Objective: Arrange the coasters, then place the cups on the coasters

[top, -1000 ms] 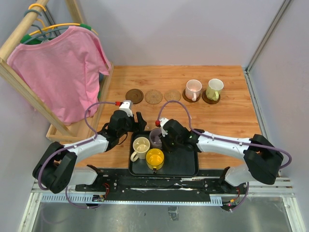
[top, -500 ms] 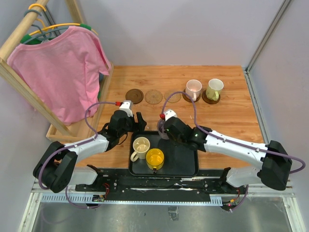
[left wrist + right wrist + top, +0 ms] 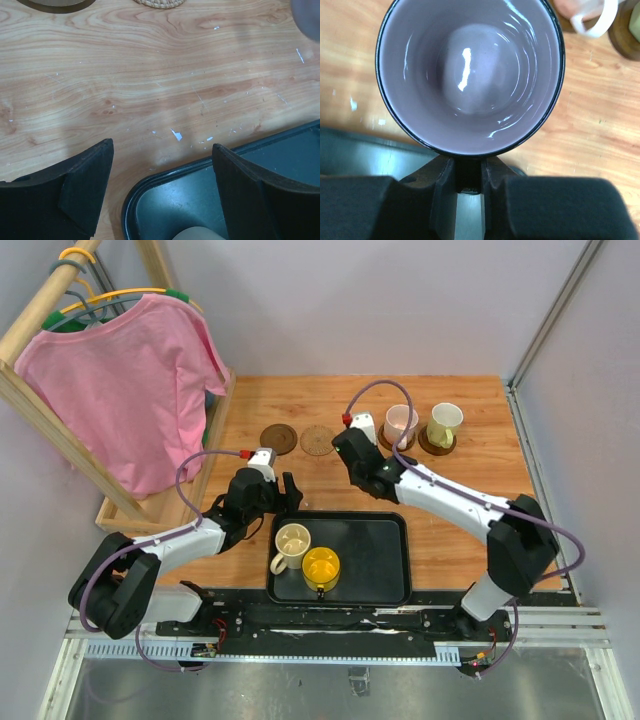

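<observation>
Right claw point(image 3: 468, 176): clamped on handle of purple mug point(image 3: 470, 75); I've lifted it off the tray point(image 3: 372, 548) behind, coaster-bound.
Left claw point(image 3: 161, 187): apart.

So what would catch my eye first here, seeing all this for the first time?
Probably the big pink shirt hanging on a wooden rack at the far left, odd beside cups. Next, the right gripper, stretched out over the middle of the table, holds a grey-purple mug by its handle. At the near edge, a black tray carries a yellow cup and a cream cup.
</observation>
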Robot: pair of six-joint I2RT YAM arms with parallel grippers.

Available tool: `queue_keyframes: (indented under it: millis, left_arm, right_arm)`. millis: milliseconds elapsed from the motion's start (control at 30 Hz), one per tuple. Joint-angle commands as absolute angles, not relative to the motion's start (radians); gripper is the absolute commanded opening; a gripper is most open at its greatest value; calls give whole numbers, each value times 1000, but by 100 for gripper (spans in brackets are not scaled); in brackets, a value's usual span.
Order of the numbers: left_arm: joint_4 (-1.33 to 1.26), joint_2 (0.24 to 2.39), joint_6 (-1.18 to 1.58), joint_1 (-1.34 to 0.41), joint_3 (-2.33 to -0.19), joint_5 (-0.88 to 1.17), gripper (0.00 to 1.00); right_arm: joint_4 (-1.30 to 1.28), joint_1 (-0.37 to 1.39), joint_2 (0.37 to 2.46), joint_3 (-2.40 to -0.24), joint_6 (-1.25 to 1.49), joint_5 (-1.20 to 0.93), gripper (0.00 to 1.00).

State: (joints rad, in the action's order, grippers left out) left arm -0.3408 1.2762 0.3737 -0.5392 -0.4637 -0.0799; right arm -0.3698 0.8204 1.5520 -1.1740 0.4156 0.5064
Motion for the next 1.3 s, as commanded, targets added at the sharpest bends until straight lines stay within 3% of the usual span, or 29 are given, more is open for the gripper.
queue_keyframes:
  millis: [0,367,1267]
  left_arm:
    - [-335,1283,346,-548,-488,-65,83]
    - [-329,1310,330,-548,-491,-52,83]
    - [-326,1337,343,-548,-497,-59,83]
  right_arm:
    - [-224,762,1655,-1320,414,553,1]
    - [-197,628,1890,-1511,427,472,1]
    - [-223,557,2063,-1631,428,370,1]
